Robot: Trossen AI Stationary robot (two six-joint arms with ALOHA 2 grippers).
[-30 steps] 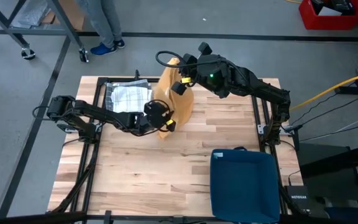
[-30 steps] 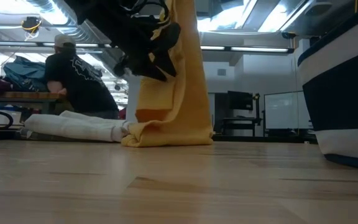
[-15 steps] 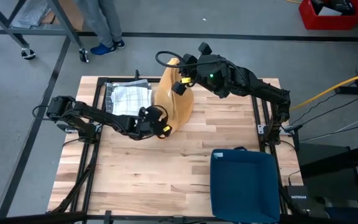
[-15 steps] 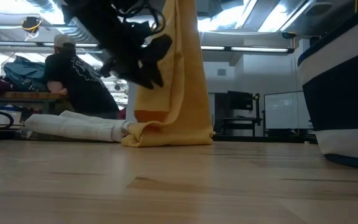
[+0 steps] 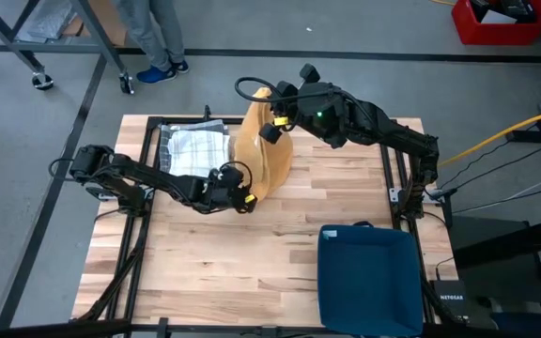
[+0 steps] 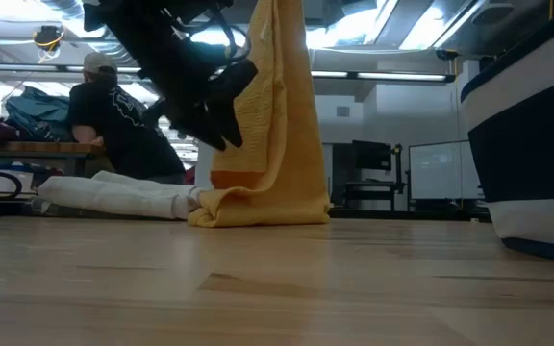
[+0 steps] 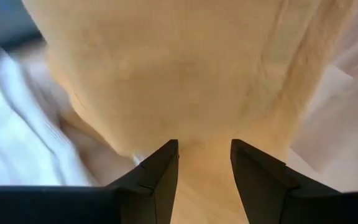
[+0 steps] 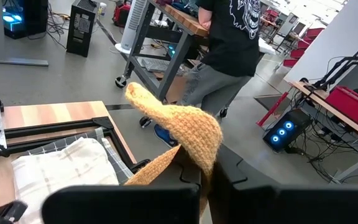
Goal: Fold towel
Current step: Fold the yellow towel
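A yellow towel (image 5: 263, 155) hangs from my right gripper (image 5: 272, 120), which is shut on its top above the table's far middle. Its lower end (image 6: 258, 207) lies bunched on the wood. My left gripper (image 7: 204, 155) is open, just left of and nearer than the hanging towel, low over the table. It slants down toward the towel's lower part, and the yellow towel shows between its fingertips. A white checked towel (image 5: 195, 145) lies flat at the far left of the table. My right gripper pinches the yellow towel near its upper corner (image 8: 188, 152) between its two fingers, and the corner's tip sticks up past them. The fingers come about level from the table's right. The towel hangs straight down below them, its bottom heaped on the table.
A dark blue bin (image 5: 369, 277) stands at the near right corner. A black frame (image 5: 153, 131) runs beside the white towel. A person (image 8: 229, 37) stands beyond the far edge. Bare wood lies in front of the towel.
My left gripper has drawn back from the hanging towel toward the table's near edge, sinking a little and tipping its fingers further down. Its gap is unchanged. The yellow towel and my right gripper have stayed where they were.
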